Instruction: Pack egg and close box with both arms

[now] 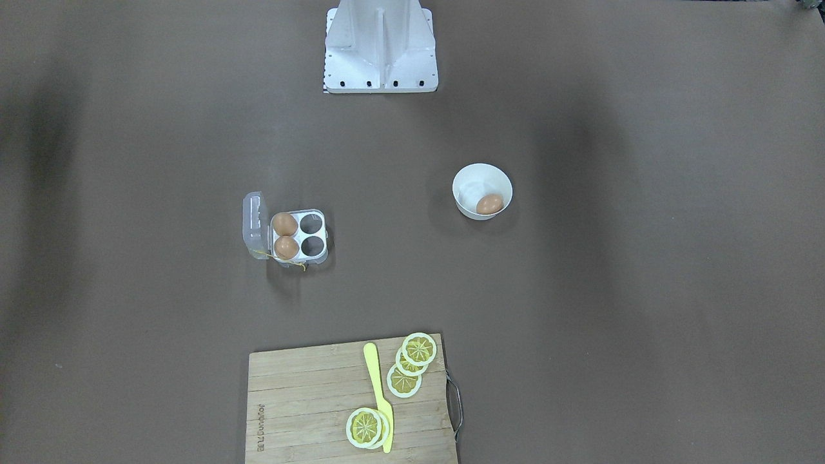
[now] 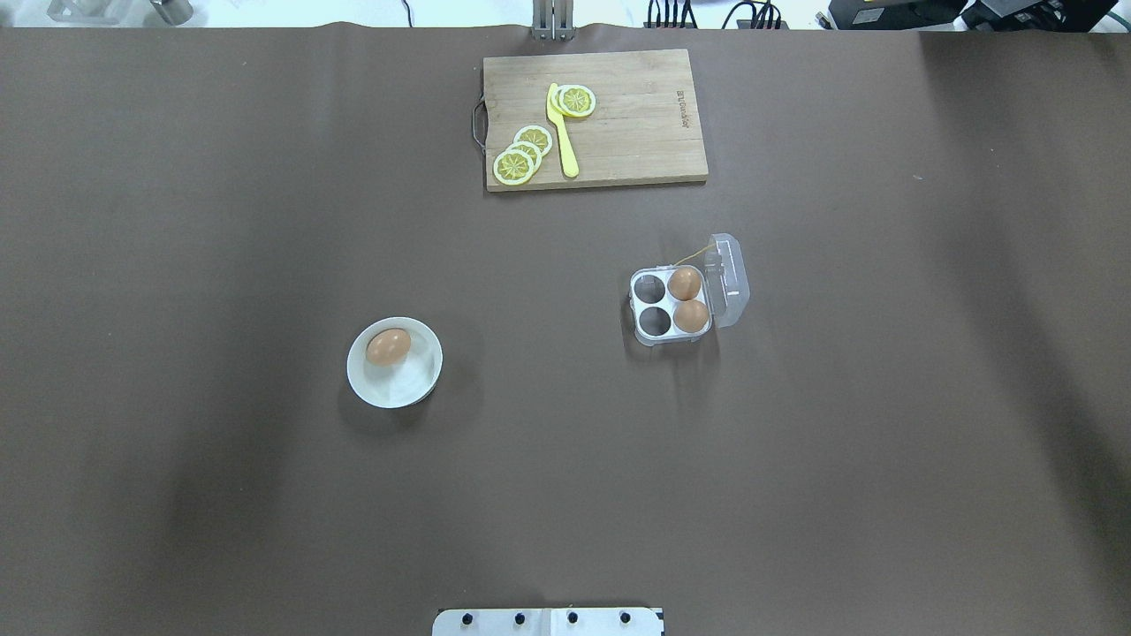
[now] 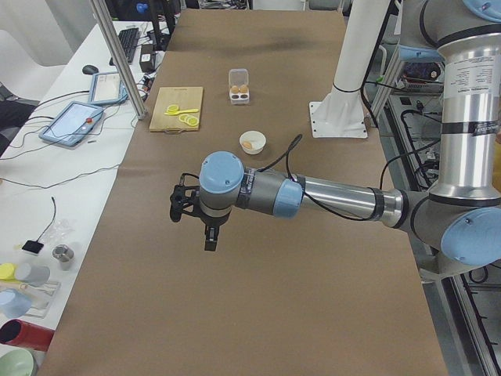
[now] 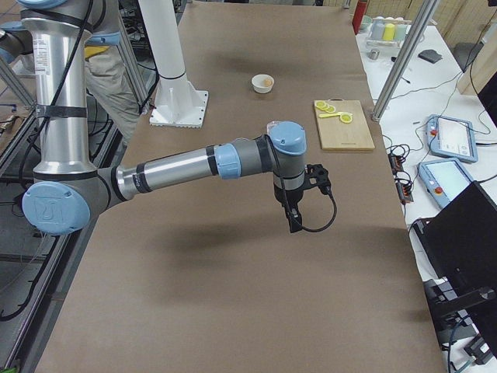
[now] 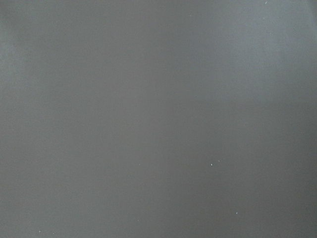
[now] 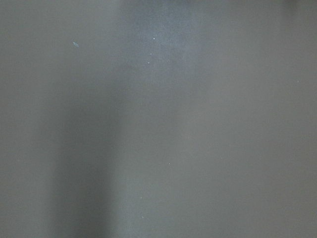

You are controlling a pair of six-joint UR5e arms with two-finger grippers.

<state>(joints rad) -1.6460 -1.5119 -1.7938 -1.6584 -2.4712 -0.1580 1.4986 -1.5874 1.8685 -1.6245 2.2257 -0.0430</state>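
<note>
One light-brown egg [image 1: 490,204] [image 2: 388,346] lies in a round white bowl [image 1: 465,178] [image 2: 413,389]. The clear box [image 1: 299,236] [image 2: 670,306] stands open with its lid [image 1: 254,225] [image 2: 730,278] folded back. Two eggs [image 1: 284,223] [image 1: 286,247] fill the two cells by the lid, and the other two cells are empty. My left gripper [image 3: 210,243] and right gripper [image 4: 293,225] show only in the side views. Each hangs above bare table, far from the egg and the box. I cannot tell whether they are open or shut. Both wrist views show only brown table.
A wooden cutting board [image 1: 303,399] [image 2: 636,132] with lemon slices [image 1: 405,380] and a yellow knife [image 1: 377,393] lies at the table's far edge from the robot. The white robot base [image 1: 380,51] stands at the near edge. A side table with tablets runs along the table's far edge.
</note>
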